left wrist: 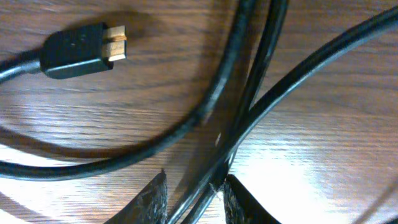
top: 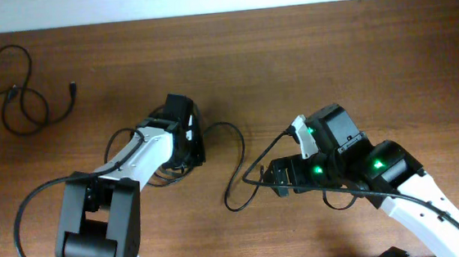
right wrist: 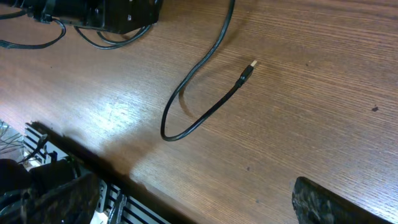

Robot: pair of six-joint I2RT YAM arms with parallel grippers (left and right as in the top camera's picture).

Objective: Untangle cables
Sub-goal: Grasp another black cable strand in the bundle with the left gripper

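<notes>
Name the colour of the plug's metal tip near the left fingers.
The tip is coppery gold, the plug black; clearest in the left wrist view.

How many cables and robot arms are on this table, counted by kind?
Black cables: 2, one coiled far off, one stretched out mid-table and looped beneath an arm
Robot arms: 2, left and right
Total: 4
</notes>
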